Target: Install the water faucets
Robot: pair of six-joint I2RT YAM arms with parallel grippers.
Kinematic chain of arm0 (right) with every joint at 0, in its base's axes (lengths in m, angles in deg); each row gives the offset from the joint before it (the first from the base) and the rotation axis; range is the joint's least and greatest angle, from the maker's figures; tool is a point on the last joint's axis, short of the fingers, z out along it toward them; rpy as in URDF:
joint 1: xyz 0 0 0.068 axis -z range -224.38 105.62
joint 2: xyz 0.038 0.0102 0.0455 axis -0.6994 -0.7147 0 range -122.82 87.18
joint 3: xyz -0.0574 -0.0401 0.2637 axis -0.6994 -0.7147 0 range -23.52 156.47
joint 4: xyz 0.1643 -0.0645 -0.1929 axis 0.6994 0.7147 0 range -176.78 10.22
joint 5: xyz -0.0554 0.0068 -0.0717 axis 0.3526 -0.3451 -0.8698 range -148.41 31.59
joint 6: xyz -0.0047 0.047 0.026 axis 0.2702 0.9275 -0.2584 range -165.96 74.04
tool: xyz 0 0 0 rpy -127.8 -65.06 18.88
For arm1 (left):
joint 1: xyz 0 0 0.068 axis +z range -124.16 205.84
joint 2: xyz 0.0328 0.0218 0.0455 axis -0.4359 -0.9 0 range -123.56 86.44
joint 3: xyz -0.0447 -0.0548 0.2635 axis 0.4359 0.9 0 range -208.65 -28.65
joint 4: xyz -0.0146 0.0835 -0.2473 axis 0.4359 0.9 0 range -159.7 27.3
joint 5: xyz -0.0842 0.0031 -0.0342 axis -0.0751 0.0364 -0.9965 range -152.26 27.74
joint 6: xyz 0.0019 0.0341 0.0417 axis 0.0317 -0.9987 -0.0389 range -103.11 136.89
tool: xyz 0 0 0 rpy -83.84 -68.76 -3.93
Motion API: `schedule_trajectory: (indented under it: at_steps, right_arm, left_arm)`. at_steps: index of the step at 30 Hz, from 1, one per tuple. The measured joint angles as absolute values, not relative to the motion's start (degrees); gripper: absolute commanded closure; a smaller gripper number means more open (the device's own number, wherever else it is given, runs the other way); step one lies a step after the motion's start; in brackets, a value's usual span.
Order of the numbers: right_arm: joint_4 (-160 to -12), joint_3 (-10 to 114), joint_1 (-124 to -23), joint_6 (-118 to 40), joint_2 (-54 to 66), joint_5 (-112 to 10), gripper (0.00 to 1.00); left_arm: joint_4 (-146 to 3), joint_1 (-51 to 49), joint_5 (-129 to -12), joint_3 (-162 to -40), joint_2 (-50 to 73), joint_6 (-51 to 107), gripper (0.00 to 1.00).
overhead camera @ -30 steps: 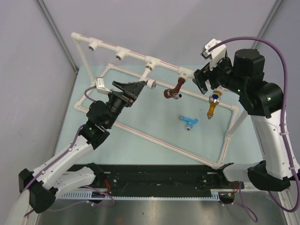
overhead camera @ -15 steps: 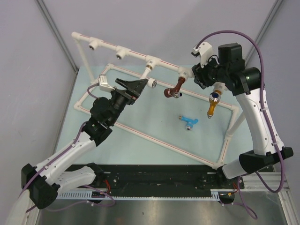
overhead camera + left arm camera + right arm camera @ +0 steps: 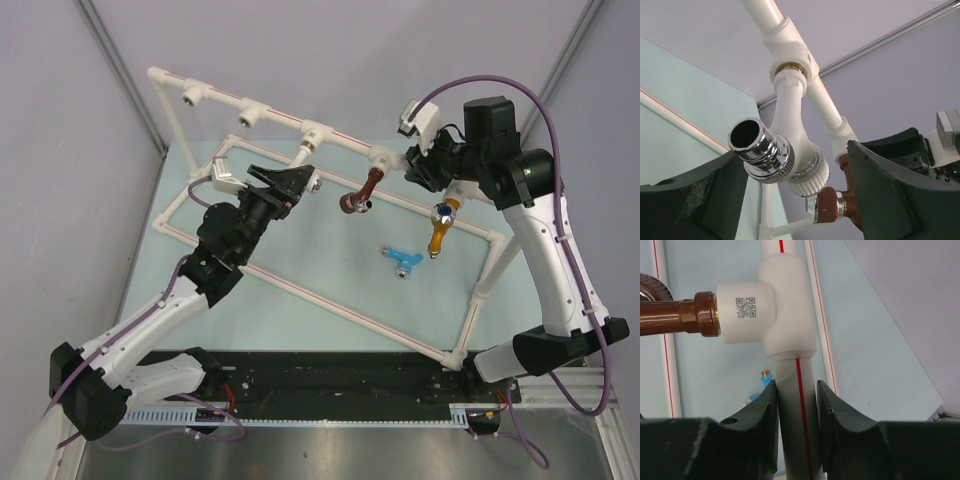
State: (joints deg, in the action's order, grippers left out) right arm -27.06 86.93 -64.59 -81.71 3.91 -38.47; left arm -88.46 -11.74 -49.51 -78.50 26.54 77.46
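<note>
A white faucet (image 3: 790,115) is screwed into a tee of the white pipe frame (image 3: 250,105), and its chrome end (image 3: 757,150) points toward the camera. My left gripper (image 3: 795,160) stands open around it, one finger (image 3: 890,190) on each side. The brown faucet (image 3: 360,192) hangs from the neighbouring tee (image 3: 767,305). My right gripper (image 3: 796,390) is shut on the red-striped pipe (image 3: 795,410) just below that tee. An orange-yellow faucet (image 3: 440,228) hangs from the frame further right. The light blue faucet (image 3: 403,260) lies loose on the table.
Two bare tee sockets (image 3: 192,95) (image 3: 250,115) sit on the top rail to the left. The frame's low rectangle (image 3: 330,300) rests on the pale green table. Grey walls close in at the back and sides.
My right gripper has moved onto the rail beside the brown faucet's tee and closed on the pipe. The left jaws have narrowed around the white faucet. The frame has shifted slightly left.
</note>
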Motion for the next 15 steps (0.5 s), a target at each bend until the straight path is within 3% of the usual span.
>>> schedule_trajectory:
  at_steps: [15]
  right_arm:
    - [-29.0,85.2,-64.6,-80.1,4.8,-38.6,1.00]
  left_arm:
    - [-86.7,-10.2,-44.5,-79.1,27.9,67.8,0.52]
